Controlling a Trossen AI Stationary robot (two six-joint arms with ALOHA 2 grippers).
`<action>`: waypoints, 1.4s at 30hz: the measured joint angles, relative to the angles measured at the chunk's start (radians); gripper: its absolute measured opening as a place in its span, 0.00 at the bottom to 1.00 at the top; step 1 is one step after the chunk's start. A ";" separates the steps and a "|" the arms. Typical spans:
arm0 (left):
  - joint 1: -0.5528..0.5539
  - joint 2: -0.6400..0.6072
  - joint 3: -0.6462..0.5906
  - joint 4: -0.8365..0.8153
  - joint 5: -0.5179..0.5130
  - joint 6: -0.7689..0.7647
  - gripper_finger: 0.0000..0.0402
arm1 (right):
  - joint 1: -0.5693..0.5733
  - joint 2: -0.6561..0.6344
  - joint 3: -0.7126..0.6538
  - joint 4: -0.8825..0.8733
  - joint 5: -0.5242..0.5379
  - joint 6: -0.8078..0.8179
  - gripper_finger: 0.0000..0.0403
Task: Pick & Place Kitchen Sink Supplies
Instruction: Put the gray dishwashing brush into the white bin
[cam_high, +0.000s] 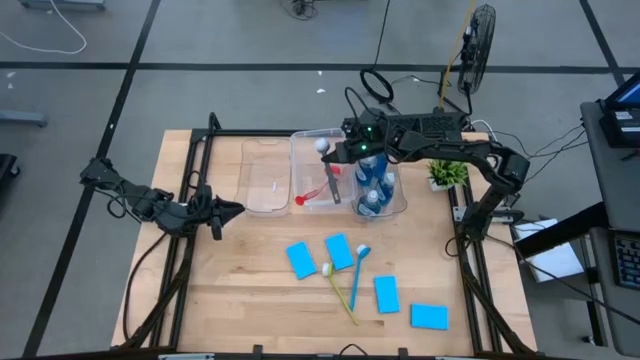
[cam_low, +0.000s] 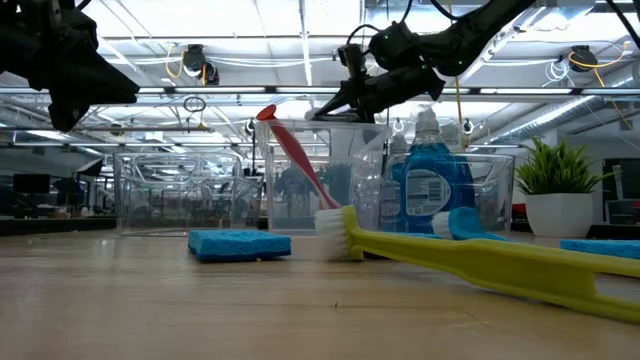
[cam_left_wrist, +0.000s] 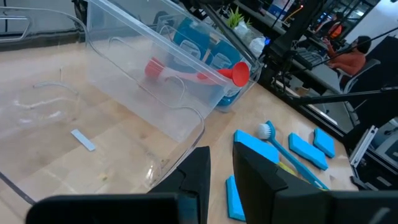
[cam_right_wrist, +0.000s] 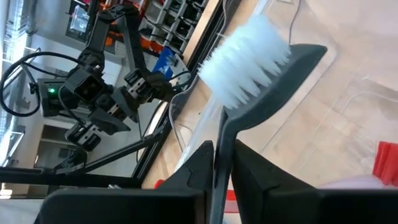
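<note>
Close to me on the table lie four blue sponges (cam_high: 339, 250), a yellow-green brush (cam_high: 340, 291) and a blue brush (cam_high: 359, 274). Farther back, a clear bin (cam_high: 312, 206) beside the blue bottles holds a red brush (cam_high: 318, 196). Above it, the right gripper (cam_right_wrist: 222, 163) pinches a grey brush (cam_right_wrist: 261, 81) by its handle. Off to the side, the left gripper (cam_left_wrist: 222, 163) waits with its fingers a little apart, holding nothing.

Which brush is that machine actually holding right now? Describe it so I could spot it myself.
Look at the middle clear bin at the back of the table, beside the blue bottles. Above it the right end effector grips a grey brush by its thin handle. Unlike the red brush leaning inside that bin, it has white bristles and hangs in the air.
</note>
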 joint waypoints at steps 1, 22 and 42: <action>0.000 0.000 0.000 0.000 0.000 0.000 0.18 | 0.000 0.000 0.000 0.000 0.000 0.000 0.12; 0.000 0.000 0.000 0.000 0.000 0.003 0.18 | 0.000 0.000 0.000 -0.018 -0.001 0.015 0.41; 0.000 0.000 0.000 -0.001 0.000 0.005 0.18 | -0.018 0.000 0.000 0.001 -0.059 0.243 0.55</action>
